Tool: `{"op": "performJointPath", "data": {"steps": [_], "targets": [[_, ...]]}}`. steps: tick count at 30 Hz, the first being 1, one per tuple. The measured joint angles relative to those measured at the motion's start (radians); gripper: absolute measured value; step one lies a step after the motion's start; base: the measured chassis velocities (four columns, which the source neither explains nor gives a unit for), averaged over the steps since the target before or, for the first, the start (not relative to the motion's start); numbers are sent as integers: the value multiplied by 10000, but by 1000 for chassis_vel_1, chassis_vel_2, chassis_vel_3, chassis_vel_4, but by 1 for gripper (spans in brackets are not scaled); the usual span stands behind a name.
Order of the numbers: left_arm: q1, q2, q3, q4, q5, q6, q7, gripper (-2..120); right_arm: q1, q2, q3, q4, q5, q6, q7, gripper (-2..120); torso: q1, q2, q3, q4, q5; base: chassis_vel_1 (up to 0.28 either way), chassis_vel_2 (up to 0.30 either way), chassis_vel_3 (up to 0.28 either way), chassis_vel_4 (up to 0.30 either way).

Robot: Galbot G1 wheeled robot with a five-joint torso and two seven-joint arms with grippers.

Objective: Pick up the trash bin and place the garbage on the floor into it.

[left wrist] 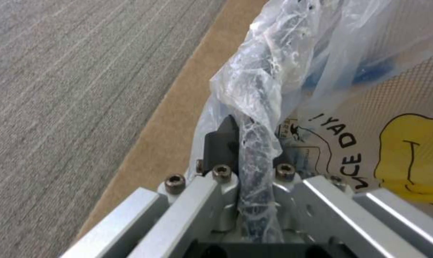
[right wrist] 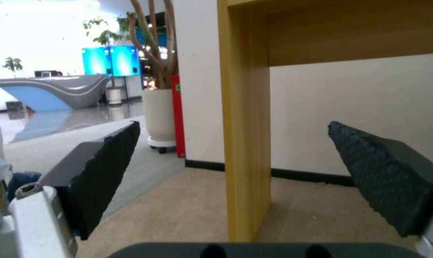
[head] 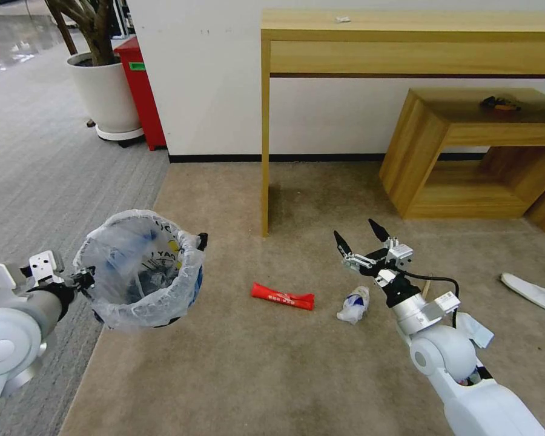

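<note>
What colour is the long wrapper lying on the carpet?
Red, with small white print; the wrapper shows best in the head view.

An office or commercial lobby with a staged room corner is suggested. A beige carpet [head: 321,363] is laid against a white wall [head: 224,79], bordered on the left by grey ribbed carpet [head: 36,181] of the kind used in office corridors. A light wooden counter [head: 406,36] and a low wooden shelf unit [head: 472,151] are set along the wall. A large potted tree in a white planter [head: 106,91] on a wheeled base and a red cabinet [head: 140,91] are placed at the wall's corner. In the right wrist view, a curved grey and blue reception desk [right wrist: 58,91], blue display screens [right wrist: 110,61] and a polished floor are seen beyond.
</note>
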Motion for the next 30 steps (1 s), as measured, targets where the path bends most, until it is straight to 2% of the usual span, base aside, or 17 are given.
{"op": "performJointPath", "data": {"steps": [11, 18, 24, 26, 29, 30], "targets": [[44, -3, -18, -71, -5, 0, 26, 0, 10, 6, -21, -35, 1, 6, 17, 100, 0, 0, 1, 0, 0, -97, 86, 99, -88], [11, -22, 25, -73, 0, -1, 26, 0, -4, -54, -209, -43, 26, -62, 391, 100, 2, 0, 2, 2, -1, -43, 55, 50, -59], [5, -61, 70, -75, 29, 0, 27, 0, 21, -202, -360, -27, -11, -577, 381, 100, 1, 0, 0, 0, 0, 0, 0, 0, 0], [4, -67, 71, -80, 35, 0, 25, 0, 56, -236, -353, -29, -54, -885, 168, 100, 1, 0, 0, 1, 0, 0, 0, 0, 0], [17, -71, 67, -127, 40, 0, 20, 0, 209, -344, -338, -61, -102, -1832, -377, 100, 1, 0, 1, 1, -1, 0, 0, 0, 0], [17, -71, 67, -127, 40, 0, 20, 0, 209, -344, -338, -61, -102, -1832, -377, 100, 1, 0, 1, 1, -1, 0, 0, 0, 0]]}}
